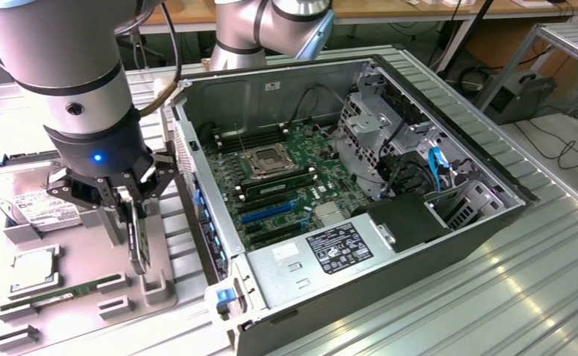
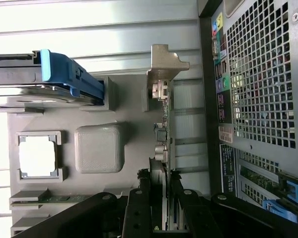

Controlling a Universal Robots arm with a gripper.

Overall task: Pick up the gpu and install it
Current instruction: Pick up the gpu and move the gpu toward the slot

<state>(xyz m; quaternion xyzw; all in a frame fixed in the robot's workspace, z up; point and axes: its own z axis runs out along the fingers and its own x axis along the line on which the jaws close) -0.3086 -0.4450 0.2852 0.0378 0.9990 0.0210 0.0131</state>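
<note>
Quick status: gripper (image 1: 132, 211) is down over the grey tray (image 1: 76, 248) on the exterior view's left, closed on the gpu (image 1: 140, 252). The card hangs on edge above its tray slot, lifted afaict.

The exterior view gives the big layout. The open pc case (image 1: 427, 289) lies on its side on the exterior view's right w/ the motherboard (image 1: 279, 178) facing up, and the tray sits just beside it. On the tray, further to that view's left of the gpu, are a hard drive (image 1: 21, 204), a cpu chip (image 1: 36, 263) and a green memory stick (image 1: 66, 291). From that angle the grip itself is hard to read bc the arm covers the top of the card.

The wrist view fills that in. It looks straight along the gpu (image 2: 164, 124) edge-on, w/ the black fingers (image 2: 141, 203) pressed on both faces of it, one per side. The silver bracket (image 2: 165, 62) is at the card's far end from the gripper (image 2: 160, 174). You also get the pc case's (image 2: 260, 74) perforated back panel and ports close beside the card, plus the tray (image 2: 136, 134) underneath. The hard drive (image 2: 39, 84) has a blue piece on its end.
</note>
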